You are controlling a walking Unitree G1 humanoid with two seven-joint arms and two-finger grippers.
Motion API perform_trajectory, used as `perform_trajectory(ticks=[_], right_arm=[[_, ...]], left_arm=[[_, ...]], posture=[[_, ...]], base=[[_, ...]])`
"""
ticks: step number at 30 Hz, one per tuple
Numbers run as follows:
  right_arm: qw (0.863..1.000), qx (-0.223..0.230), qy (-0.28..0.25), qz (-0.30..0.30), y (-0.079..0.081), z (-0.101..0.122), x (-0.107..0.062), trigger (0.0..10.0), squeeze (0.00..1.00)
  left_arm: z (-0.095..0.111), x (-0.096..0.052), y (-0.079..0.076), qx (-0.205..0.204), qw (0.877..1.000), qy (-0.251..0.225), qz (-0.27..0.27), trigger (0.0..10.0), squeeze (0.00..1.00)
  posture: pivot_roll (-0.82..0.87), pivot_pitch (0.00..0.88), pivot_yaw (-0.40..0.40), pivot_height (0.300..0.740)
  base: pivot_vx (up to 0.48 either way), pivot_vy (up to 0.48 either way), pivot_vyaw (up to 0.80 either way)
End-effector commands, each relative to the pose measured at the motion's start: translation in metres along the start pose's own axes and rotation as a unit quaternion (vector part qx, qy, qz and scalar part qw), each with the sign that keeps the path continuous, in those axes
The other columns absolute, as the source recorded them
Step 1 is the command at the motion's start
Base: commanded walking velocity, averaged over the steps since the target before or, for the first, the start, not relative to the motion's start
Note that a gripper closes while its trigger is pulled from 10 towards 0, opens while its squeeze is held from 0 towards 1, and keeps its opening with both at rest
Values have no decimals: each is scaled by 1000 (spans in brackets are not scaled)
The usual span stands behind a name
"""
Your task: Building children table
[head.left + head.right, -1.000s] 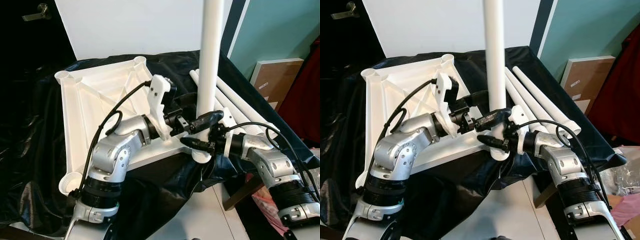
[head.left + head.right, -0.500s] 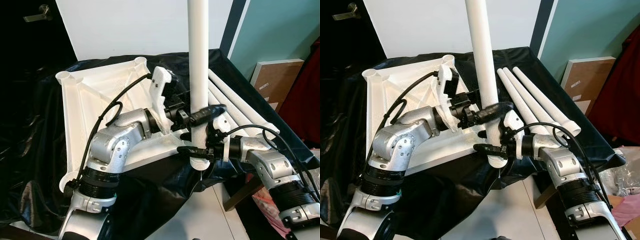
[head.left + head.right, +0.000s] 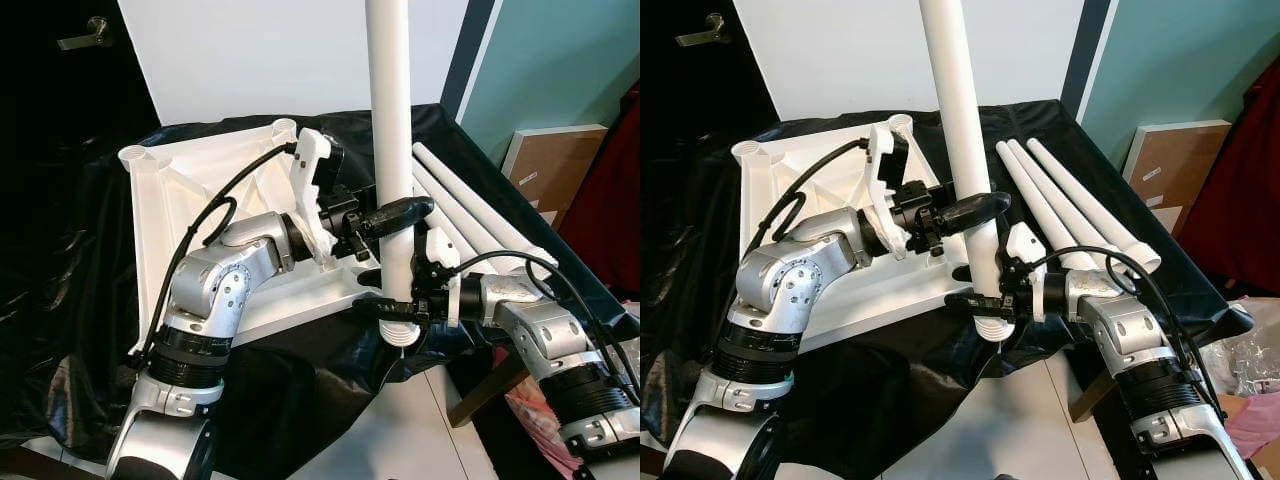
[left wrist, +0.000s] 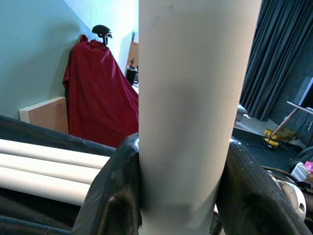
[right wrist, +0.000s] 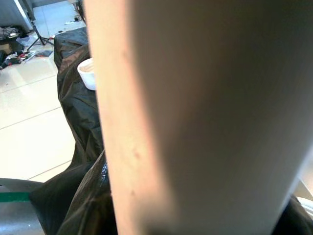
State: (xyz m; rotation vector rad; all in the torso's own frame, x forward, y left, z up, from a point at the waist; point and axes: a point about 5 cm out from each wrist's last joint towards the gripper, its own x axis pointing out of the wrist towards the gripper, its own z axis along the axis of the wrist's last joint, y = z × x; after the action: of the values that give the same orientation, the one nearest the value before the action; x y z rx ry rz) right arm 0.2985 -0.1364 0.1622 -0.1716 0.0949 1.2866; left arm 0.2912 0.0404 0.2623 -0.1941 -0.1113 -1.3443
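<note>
— Holding anything, those two arms?

— Yes. Both grip one upright white table leg (image 3: 389,120). The left gripper (image 3: 392,216) clamps its black fingers around the leg at mid-height; the left wrist view shows a finger (image 4: 113,196) pressed to each side of the tube. The right gripper (image 3: 392,302) closes on the same leg lower down, just above its ribbed end.

— Where is the leg in relation to the tabletop?

— Its lower end hangs at the near right corner of the upside-down white tabletop (image 3: 190,200), which lies on a black sheet (image 3: 70,280). Whether the end sits in a corner socket, I cannot tell.

— Anything else nearby?

— Three more white legs (image 3: 1060,200) lie side by side on the sheet, to the right. Farther right, a cardboard panel (image 3: 550,160) leans against a teal wall.
</note>
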Motion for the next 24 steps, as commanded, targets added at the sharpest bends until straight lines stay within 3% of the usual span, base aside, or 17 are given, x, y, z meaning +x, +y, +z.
perform_trajectory(ticks=[1,2,6,11,16,17,18,21,24], right_arm=[[1000,4,-5,-17,-4,3,-1,10000,0],[999,1,-12,-30,-6,5,0,10000,1000],[999,1,-25,-48,-8,8,1,10000,1000],[992,10,-64,-109,-10,16,10,10000,1000],[986,15,-78,-149,-12,19,16,10000,1000],[978,13,-90,-186,-14,21,20,10000,35],[978,13,-90,-186,-14,21,20,10000,35],[958,24,-118,-260,-14,23,31,10000,0],[952,26,-124,-279,-12,23,35,10000,0]], left_arm=[[6,6,-16,13,992,-5,-126,2157,0],[6,7,-16,21,993,2,-118,10000,0],[10,10,-15,33,995,4,-96,10000,0],[19,15,-6,46,999,10,-11,10000,0],[22,17,-3,54,998,13,23,10000,0],[24,18,1,54,997,11,51,10000,0],[24,18,1,54,997,11,51,10000,0],[25,20,9,54,992,4,110,10000,0],[25,20,11,60,990,3,124,10000,0]], posture=[[-27,0,-21,740],[-28,0,-21,740],[-28,0,-21,740],[-27,0,-21,740],[-27,4,-21,740],[-27,9,-22,740],[-27,9,-22,740],[-26,17,-23,740],[-25,18,-23,740]], base=[[0,0,0],[0,0,0],[0,0,0],[0,0,0],[0,0,0],[0,0,0],[0,0,0],[0,0,0],[0,0,0]])
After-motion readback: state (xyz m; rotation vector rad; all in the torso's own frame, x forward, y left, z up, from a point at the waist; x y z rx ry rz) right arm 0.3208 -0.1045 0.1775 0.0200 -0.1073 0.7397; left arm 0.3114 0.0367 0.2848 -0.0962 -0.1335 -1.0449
